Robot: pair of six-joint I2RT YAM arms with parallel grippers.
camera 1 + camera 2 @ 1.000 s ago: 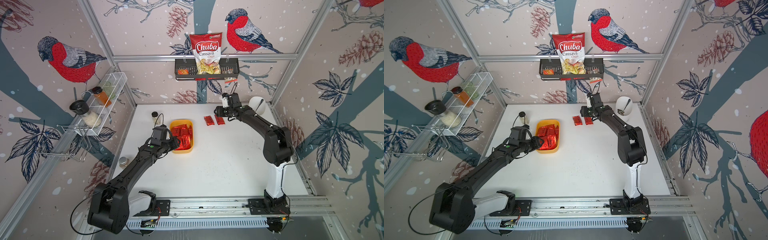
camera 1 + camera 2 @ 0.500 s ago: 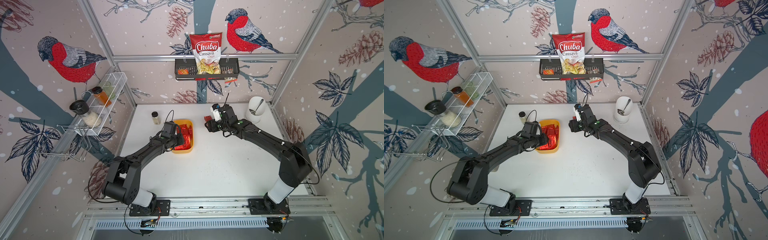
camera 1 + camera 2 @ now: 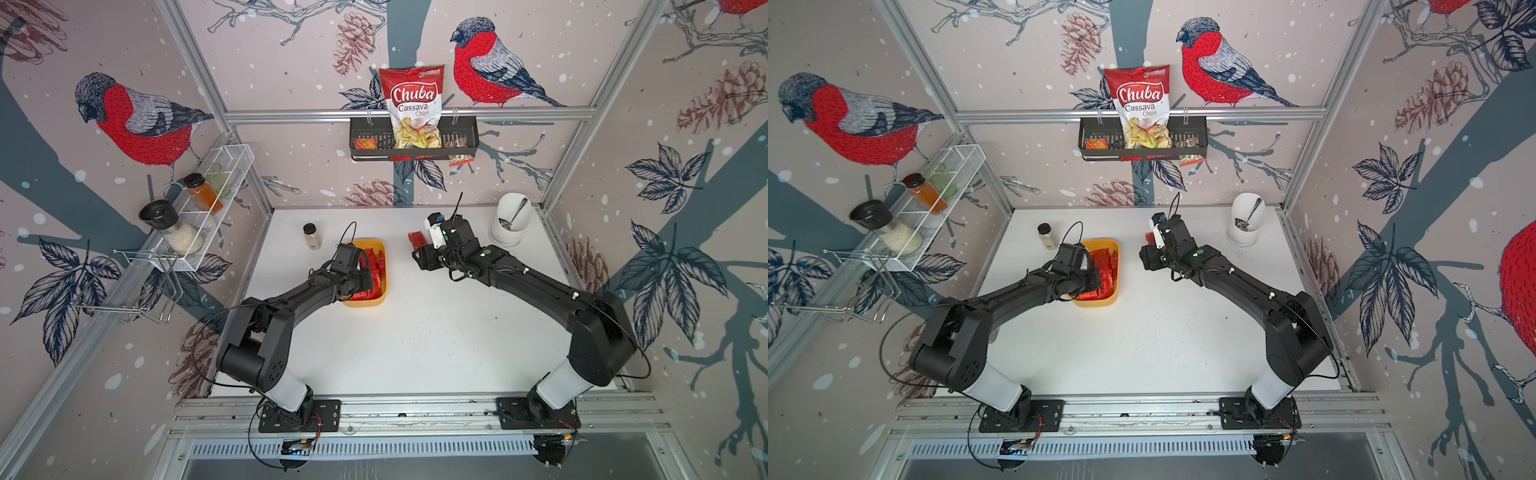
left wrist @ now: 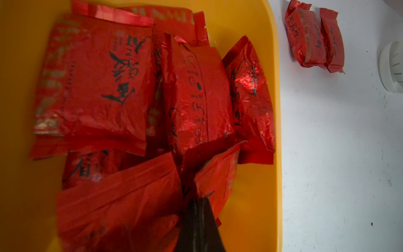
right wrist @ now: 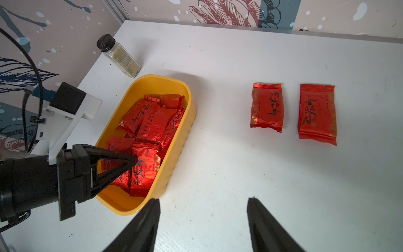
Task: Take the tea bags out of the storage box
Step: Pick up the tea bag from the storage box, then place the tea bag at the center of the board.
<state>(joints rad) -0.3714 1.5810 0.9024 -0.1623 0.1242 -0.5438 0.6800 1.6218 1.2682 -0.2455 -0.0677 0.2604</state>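
Observation:
The yellow-orange storage box [image 3: 381,297] sits left of the table's middle, with several red foil tea bags [image 4: 93,87] piled inside. My left gripper [image 4: 197,201] reaches down into the near end of the box, shut on the crimped edge of a tea bag [image 5: 144,168]. Two more tea bags [image 5: 267,107] [image 5: 316,113] lie side by side on the white table, right of the box. My right gripper [image 5: 202,199] hovers open and empty over bare table between the box [image 5: 174,152] and those two. In both top views its wrist hides most of that pair; only one bag's edge [image 3: 417,239] [image 3: 1148,237] shows.
A small seasoning jar [image 3: 311,237] stands just behind the box's left corner. A white utensil holder [image 3: 509,224] with a spoon is at the back right. The black wall basket [image 3: 465,133] with the chips bag and the white wire rack [image 3: 199,208] hang above the table.
My left gripper moved further into the box and shut on a tea bag. My right gripper came from the far side of the table toward the near side, staying open.

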